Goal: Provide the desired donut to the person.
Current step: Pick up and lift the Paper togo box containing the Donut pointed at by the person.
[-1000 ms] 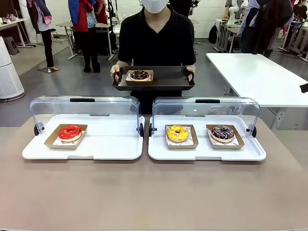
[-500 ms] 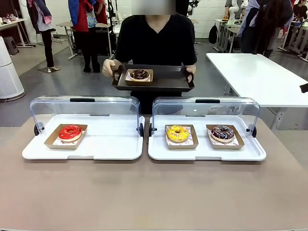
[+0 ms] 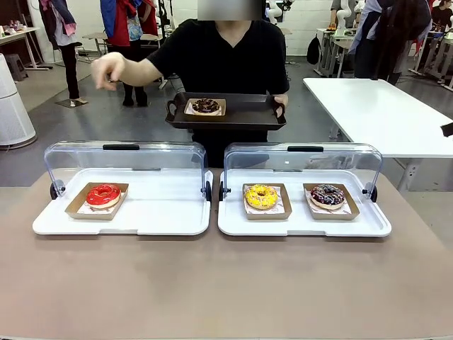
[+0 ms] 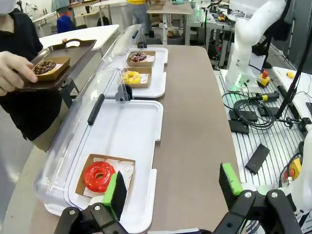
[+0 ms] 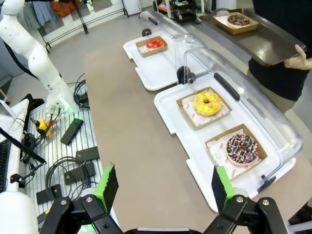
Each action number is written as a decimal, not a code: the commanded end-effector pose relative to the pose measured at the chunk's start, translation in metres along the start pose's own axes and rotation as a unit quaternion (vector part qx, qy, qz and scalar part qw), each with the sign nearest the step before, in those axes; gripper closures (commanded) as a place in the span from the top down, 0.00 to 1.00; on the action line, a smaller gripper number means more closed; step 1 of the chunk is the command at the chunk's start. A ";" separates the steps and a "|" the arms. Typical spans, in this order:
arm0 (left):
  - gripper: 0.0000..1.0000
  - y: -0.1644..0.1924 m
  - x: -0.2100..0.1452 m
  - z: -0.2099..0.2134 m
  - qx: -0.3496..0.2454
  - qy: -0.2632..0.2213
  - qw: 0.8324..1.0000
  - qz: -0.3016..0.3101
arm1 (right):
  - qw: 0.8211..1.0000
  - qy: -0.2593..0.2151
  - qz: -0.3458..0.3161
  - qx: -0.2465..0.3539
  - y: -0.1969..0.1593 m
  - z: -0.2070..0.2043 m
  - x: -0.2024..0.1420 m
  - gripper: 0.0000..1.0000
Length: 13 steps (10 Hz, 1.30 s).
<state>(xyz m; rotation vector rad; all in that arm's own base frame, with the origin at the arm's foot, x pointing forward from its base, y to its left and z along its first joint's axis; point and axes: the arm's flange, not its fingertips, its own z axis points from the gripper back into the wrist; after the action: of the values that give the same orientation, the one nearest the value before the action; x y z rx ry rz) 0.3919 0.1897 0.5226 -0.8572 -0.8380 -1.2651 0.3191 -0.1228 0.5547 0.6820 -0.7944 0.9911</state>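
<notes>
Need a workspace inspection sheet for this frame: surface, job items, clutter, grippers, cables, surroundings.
Surface: brown table; two white trays side by side, clear lids open.
Job's things: red donut in the left tray; yellow donut and sprinkled donut in the right. The person holds a dark tray with a chocolate donut, one hand held out sideways.
Clutter: nothing seen on the table.
Grippers: left gripper and right gripper open, empty.
Cables: loose coils on the side bench.
Surroundings: white table; bystanders behind.
</notes>
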 end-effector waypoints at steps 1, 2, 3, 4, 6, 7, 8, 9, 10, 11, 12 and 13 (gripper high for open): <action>1.00 0.000 0.001 0.001 0.004 -0.006 1.000 -0.002 | 1.000 -0.009 0.004 0.004 -0.001 0.000 0.001 1.00; 1.00 0.000 0.001 0.001 0.004 -0.006 1.000 -0.002 | 1.000 -0.009 0.004 0.004 -0.001 0.000 0.001 1.00; 1.00 0.000 0.001 0.001 0.004 -0.006 1.000 -0.002 | 1.000 -0.009 0.004 0.004 -0.001 0.000 0.001 1.00; 1.00 0.000 0.001 0.001 0.004 -0.006 1.000 -0.002 | 1.000 -0.009 0.004 0.004 -0.001 0.000 0.001 1.00; 1.00 0.000 0.001 0.001 0.004 -0.006 1.000 -0.002 | 1.000 -0.009 0.004 0.004 -0.001 0.000 0.001 1.00; 1.00 0.000 0.001 0.001 0.004 -0.006 1.000 -0.002 | 1.000 -0.009 0.004 0.004 -0.001 0.000 0.001 1.00; 1.00 0.000 0.001 0.001 0.004 -0.006 1.000 -0.002 | 1.000 -0.009 0.004 0.004 -0.001 0.000 0.001 1.00; 1.00 0.000 0.001 0.001 0.004 -0.006 1.000 -0.002 | 1.000 -0.009 0.004 0.004 -0.001 0.000 0.001 1.00; 1.00 0.000 0.001 0.001 0.004 -0.006 1.000 -0.002 | 1.000 -0.009 0.004 0.004 -0.001 0.000 0.001 1.00; 1.00 0.000 0.001 0.001 0.004 -0.006 1.000 -0.002 | 1.000 -0.009 0.004 0.004 -0.001 0.000 0.001 1.00; 1.00 0.000 0.001 0.001 0.004 -0.006 1.000 -0.002 | 1.000 -0.009 0.004 0.004 -0.001 0.000 0.001 1.00; 1.00 0.000 0.001 0.001 0.004 -0.006 1.000 -0.002 | 1.000 -0.009 0.004 0.004 -0.001 0.000 0.001 1.00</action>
<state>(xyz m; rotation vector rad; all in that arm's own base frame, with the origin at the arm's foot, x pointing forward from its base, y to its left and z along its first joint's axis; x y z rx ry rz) 0.3918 0.1899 0.5226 -0.8571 -0.8382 -1.2648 0.3191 -0.1228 0.5547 0.6821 -0.7943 0.9911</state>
